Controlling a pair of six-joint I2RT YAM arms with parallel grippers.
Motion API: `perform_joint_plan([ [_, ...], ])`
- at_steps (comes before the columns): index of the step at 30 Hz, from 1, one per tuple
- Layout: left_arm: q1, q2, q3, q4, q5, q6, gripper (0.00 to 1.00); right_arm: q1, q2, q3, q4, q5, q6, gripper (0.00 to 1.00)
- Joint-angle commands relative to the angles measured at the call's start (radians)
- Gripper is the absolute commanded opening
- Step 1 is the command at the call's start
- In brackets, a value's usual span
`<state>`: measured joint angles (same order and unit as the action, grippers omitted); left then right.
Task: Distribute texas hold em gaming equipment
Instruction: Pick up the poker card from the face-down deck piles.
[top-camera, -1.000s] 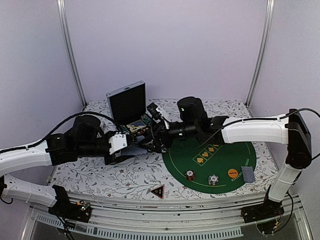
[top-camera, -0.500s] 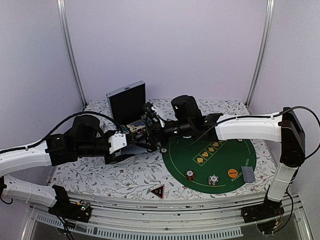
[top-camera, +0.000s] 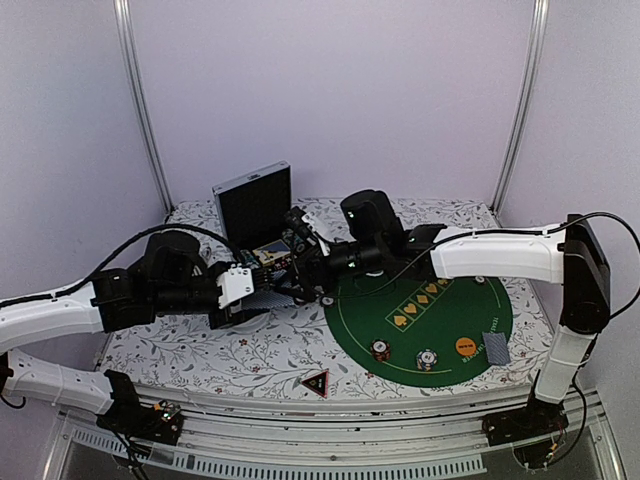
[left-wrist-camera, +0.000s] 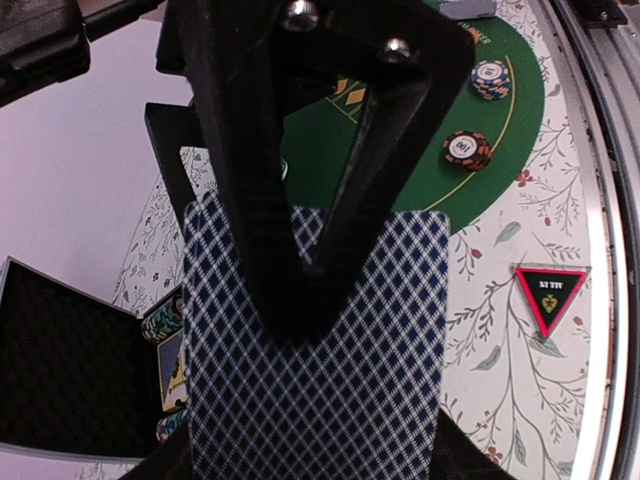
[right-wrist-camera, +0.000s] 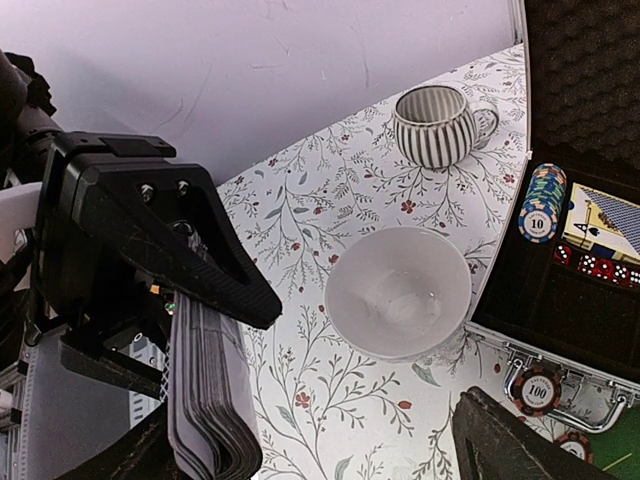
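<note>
My left gripper is shut on a deck of blue diamond-backed playing cards, gripping its long edges above the flowered tablecloth. My right gripper is open at the deck. One of its fingers lies over the top card, and the deck shows edge-on just inside that finger. On the green felt mat lie two stripe-edged chips, an orange disc and a card. The black red-edged triangle lies near the front edge.
An open black case stands at the back with a chip stack, red dice and a card box inside. A white bowl and a ribbed mug sit left of the case. A loose chip lies by the case handle.
My right gripper has stayed at the deck held by my left gripper, and its jaws have narrowed a little. The left arm has stayed put.
</note>
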<state>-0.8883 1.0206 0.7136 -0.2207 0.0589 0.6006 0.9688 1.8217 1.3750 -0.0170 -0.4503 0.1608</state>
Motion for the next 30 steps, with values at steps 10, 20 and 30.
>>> perform_joint_plan([
  [10,-0.004,-0.032,-0.019,0.06,-0.042,0.014,0.52,0.007,-0.026,0.06,-0.075,0.011,-0.034,0.59],
  [20,-0.004,-0.031,-0.021,0.061,-0.049,0.015,0.52,0.007,-0.048,0.078,-0.139,0.025,-0.055,0.49],
  [30,-0.004,-0.026,-0.022,0.061,-0.056,0.016,0.52,0.007,-0.051,0.106,-0.179,-0.041,-0.045,0.54],
])
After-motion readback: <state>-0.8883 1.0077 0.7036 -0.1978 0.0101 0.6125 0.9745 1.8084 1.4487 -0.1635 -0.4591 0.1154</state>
